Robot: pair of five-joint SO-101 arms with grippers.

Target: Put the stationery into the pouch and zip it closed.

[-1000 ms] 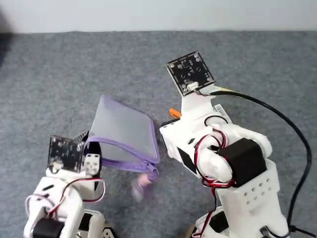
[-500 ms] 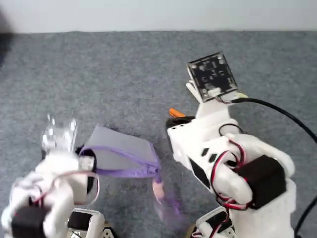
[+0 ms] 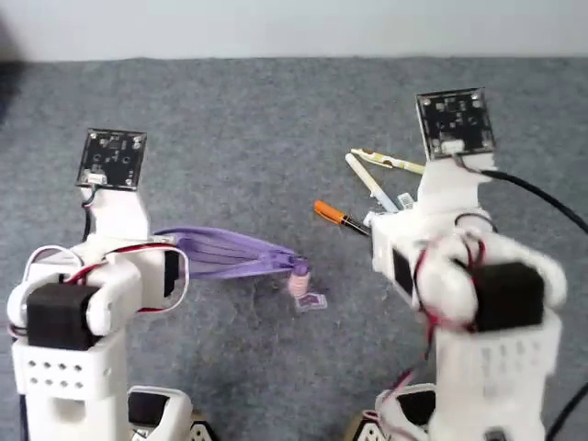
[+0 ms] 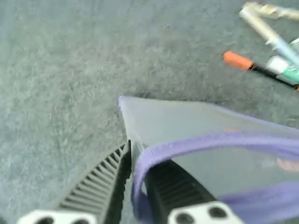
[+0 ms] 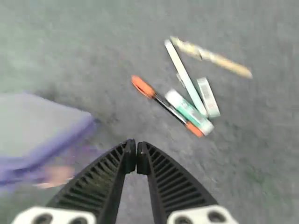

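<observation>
We see the left pincer [image 4: 133, 151] clamped on the rim of the purple pouch [image 4: 201, 126], near the middle of the desk [image 3: 276, 110]. The right pincer [image 5: 136, 151] is pressed together on nothing. The stationery [image 5: 188, 110] lies loose on the desk beside the pouch.

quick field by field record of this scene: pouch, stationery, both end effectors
pouch: translucent pouch with purple zip trim, held at one end, zip appears open
zip pull: pink charm at the pouch's free end
left end effector: shut on the pouch's purple edge
right end effector: shut, empty, above the grey carpet
stationery: orange-capped black pen, thin white stick, green-and-white tube, all on the carpet, outside the pouch
</observation>
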